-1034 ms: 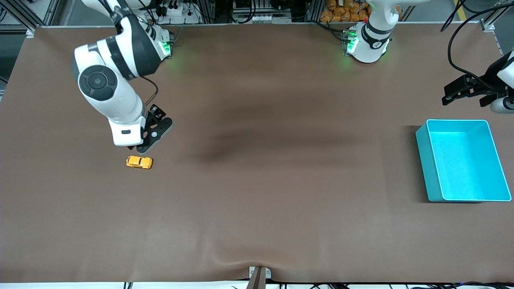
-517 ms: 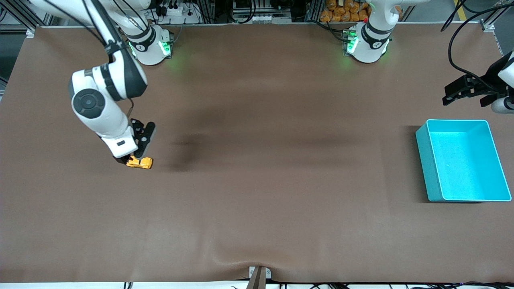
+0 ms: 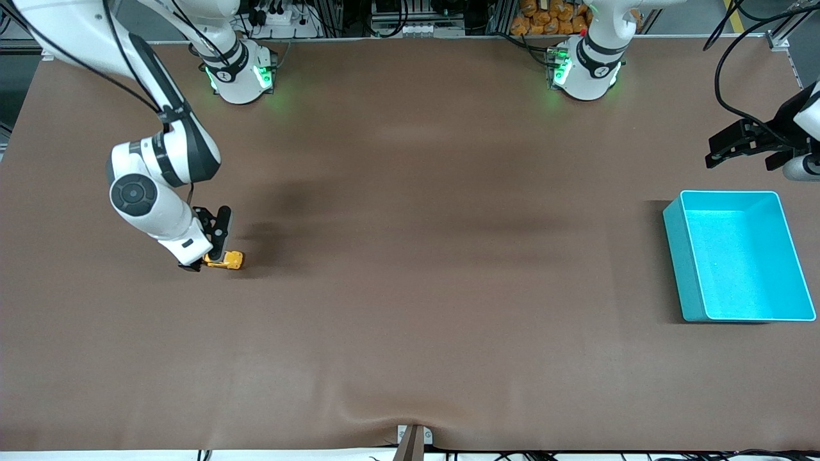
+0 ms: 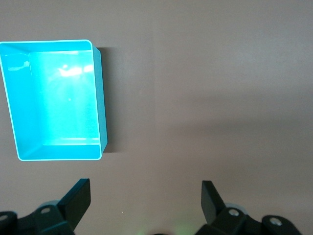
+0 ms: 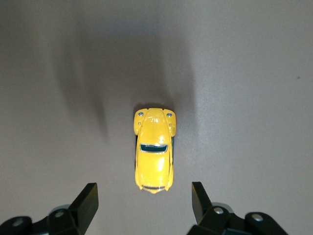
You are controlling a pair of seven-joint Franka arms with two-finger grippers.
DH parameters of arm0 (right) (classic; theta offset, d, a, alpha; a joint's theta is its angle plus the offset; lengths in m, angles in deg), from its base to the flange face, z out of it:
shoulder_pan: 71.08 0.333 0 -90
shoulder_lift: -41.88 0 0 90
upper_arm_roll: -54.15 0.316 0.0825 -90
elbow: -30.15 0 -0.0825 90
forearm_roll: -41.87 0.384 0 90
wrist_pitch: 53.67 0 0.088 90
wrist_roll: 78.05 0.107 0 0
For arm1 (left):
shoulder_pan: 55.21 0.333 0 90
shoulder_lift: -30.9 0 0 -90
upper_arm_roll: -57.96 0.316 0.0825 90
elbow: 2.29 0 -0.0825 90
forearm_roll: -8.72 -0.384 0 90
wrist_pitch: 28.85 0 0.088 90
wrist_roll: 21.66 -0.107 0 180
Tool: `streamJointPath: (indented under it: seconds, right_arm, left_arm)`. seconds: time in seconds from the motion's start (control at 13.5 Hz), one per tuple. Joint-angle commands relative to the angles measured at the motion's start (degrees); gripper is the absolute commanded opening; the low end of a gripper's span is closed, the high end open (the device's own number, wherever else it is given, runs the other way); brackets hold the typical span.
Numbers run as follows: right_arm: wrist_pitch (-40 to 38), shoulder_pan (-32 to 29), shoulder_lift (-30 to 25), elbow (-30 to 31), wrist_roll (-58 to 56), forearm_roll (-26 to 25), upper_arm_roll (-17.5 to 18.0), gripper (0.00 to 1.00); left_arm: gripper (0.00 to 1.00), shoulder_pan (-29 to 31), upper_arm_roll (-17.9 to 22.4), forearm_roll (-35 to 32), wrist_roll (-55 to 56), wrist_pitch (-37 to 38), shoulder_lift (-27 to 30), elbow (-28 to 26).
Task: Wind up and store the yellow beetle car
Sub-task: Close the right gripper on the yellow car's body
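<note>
we have the right pincer [image 5: 145, 200] low over the yellow beetle car [image 3: 223, 260], which sits on the brown desk [image 3: 410, 288] toward the right arm's end, at about nine o'clock in the front view. its fingers are spread and still above the car, touching neither side, so the car rests free on its wheels. we judge this line-up is chosen so a squeeze would catch the narrow body across its width, ready for winding. the left pincer [image 4: 145, 203] waits, spread wide and holding nothing, above the desk by the turquoise bin [image 3: 683, 256] at three o'clock. the bin is well apart from the car, open side up, likely where the car is to be stored.
</note>
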Motion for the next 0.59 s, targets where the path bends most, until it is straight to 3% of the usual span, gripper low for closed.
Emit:
streamJointPath:
  seconds: [0.0,0.52]
  right_arm:
    - [1.71,-1.69,2.37,-0.63,-0.81,-1.4,1.01,0.8]
    - [3.38,-1.34,4.66,-0.72,-1.51,-2.88,1.01,0.67]
  left_arm:
    - [1.0,0.06,-0.2,-0.83,-0.7,-0.2,0.53,-0.15]
    - [1.0,0.06,-0.2,-0.83,-0.7,-0.2,0.62,-0.15]
